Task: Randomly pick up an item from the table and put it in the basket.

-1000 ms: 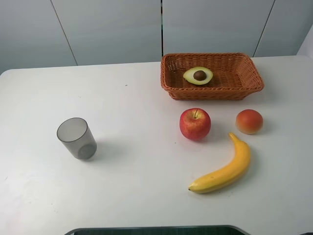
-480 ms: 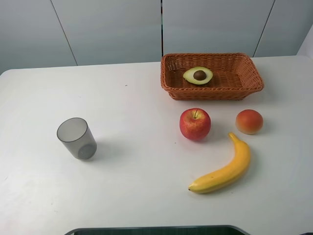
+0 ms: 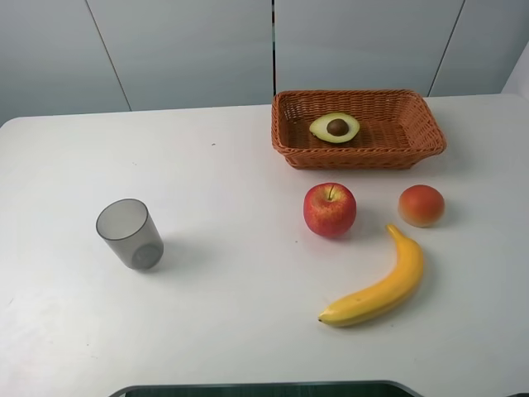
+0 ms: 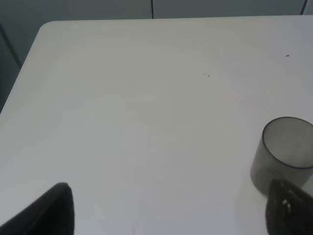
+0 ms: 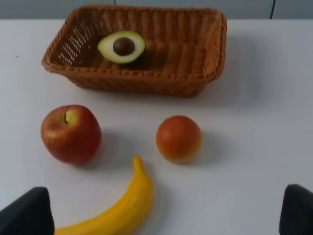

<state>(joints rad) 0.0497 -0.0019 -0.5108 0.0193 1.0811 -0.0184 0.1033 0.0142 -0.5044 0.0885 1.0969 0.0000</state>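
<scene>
The halved avocado (image 3: 335, 127) lies flesh up, pit showing, in the left part of the orange-brown wicker basket (image 3: 413, 136) at the back right of the white table (image 3: 231, 190). The right wrist view shows the avocado (image 5: 122, 47) in the basket (image 5: 195, 58) too. My right gripper (image 5: 162, 210) is open and empty, well back from the basket, with the loose fruit in front of it. My left gripper (image 4: 171, 210) is open and empty over the left of the table (image 4: 122, 107). Neither arm shows in the exterior high view.
A red apple (image 3: 330, 209), a round orange-red fruit (image 3: 421, 205) and a yellow banana (image 3: 378, 287) lie in front of the basket. A grey translucent cup (image 3: 129, 233) stands at the left; it also shows in the left wrist view (image 4: 283, 152).
</scene>
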